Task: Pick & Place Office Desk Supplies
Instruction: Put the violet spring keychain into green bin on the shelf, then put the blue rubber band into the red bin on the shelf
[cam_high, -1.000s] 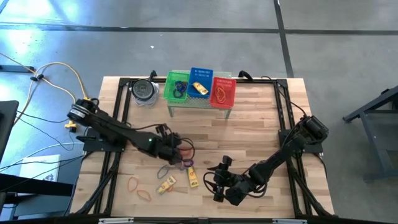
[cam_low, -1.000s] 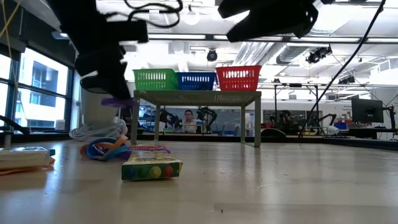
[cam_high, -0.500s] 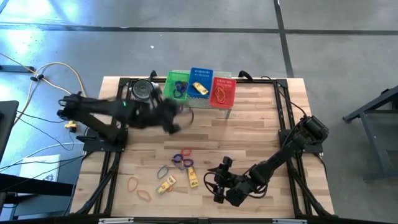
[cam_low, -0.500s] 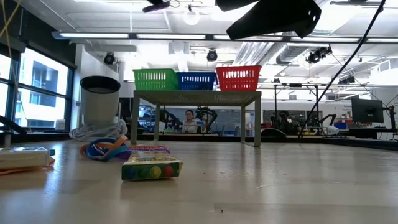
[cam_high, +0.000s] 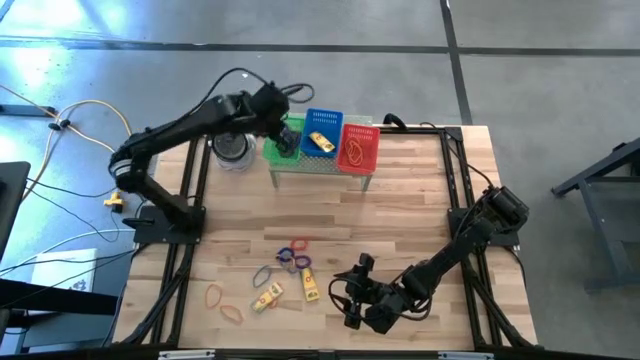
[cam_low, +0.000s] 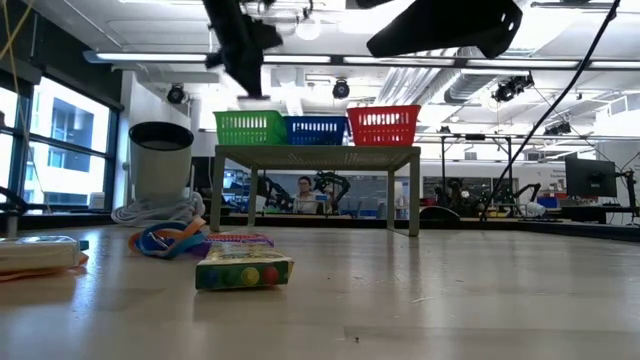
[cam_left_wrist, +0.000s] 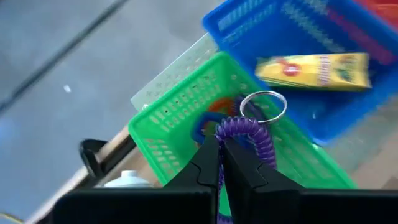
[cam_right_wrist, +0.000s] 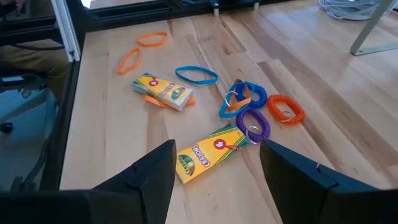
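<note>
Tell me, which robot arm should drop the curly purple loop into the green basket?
The left one. Its left gripper is shut on the purple coil loop, right above the green basket. The right gripper waits open, far off near the table's front.

— Up high on the small raised stand (cam_low: 316, 152)?
— Three mesh baskets in a row: green basket (cam_low: 250, 127), blue basket (cam_low: 315, 130), red basket (cam_low: 383, 125). Left gripper (cam_low: 243, 62) hanging just above the green one; fingers hard to make out.
— Down on the table (cam_low: 450, 290)?
— Yellow box (cam_low: 243, 271) lying flat in front, coiled blue and orange loops (cam_low: 168, 239) just behind it. Round grey tin (cam_low: 160, 168) farther back.
</note>
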